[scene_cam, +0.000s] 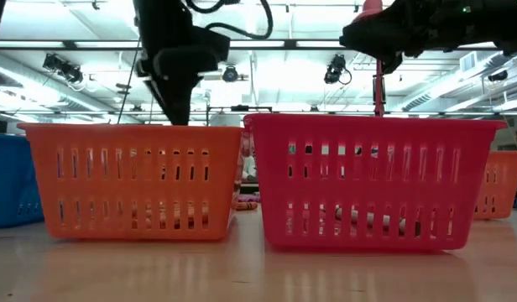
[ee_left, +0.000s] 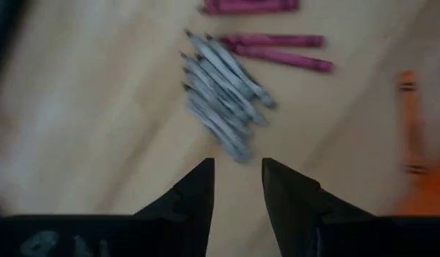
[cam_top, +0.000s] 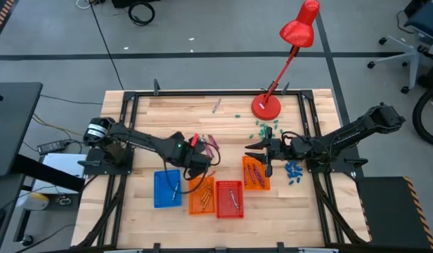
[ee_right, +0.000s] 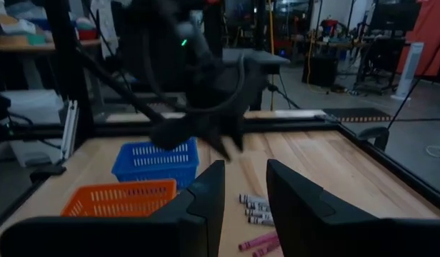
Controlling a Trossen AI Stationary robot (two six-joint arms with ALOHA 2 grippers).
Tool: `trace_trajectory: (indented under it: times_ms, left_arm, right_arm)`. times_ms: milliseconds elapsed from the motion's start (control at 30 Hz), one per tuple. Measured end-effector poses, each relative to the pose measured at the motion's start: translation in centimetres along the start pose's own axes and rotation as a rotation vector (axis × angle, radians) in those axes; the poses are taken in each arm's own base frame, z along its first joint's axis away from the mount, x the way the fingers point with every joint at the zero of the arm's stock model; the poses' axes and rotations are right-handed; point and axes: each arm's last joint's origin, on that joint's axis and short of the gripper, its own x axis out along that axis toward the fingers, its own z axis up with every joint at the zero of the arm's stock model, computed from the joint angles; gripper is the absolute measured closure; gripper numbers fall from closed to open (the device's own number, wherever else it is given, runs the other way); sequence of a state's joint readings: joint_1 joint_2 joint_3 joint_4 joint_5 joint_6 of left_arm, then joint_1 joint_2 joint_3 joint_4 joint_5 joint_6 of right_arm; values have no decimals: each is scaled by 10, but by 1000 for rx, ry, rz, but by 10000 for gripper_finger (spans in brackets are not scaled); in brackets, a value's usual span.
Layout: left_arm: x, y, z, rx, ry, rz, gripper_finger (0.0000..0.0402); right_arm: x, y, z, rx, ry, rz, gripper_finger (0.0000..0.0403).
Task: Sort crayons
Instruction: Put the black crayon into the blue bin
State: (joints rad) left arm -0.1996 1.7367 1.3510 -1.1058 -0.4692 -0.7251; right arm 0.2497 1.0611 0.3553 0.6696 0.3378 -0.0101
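The left gripper (ee_left: 238,178), a little open and empty, hangs over bunched grey crayons (ee_left: 221,96); it might grab several.

Dark arms, tapered black fingers (ee_left: 195,196)

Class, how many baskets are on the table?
4: the blue basket leftmost, an orange basket beside it, the red basket next, another orange basket nearer the lamp. None seem hidden.

A bunch of grey crayons (ee_left: 221,93) lies flat on the wooden tabletop (ee_left: 98,107), side by side. Purple crayons (ee_left: 277,48) lie just beside them, and an orange crayon (ee_left: 411,121) lies apart.
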Motion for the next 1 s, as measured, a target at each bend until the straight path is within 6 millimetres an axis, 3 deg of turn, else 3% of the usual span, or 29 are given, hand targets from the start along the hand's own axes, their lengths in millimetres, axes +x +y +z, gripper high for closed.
trace_trajectory:
  times_ms: [233,367,500,700,867,1000]
  left_arm:
    - [-1,8,5,279,-161,265,272]
    - [1,11,7,390,-154,299,272]
    - [17,16,-2,464,-116,320,272]
    - [44,34,-26,456,-96,330,272]
    - [41,50,-35,380,-177,293,272]
    - [41,64,-36,289,-258,149,272]
  right_arm:
    - [0,-1,-4,-1,40,-22,293]
    - [0,-2,-4,-4,39,-55,293]
    - [1,-7,-3,-45,35,-132,293]
    - [4,-21,3,-110,-17,-220,293]
    - [9,-33,-1,-72,-7,-261,293]
    - [23,-39,-19,7,50,-237,293]
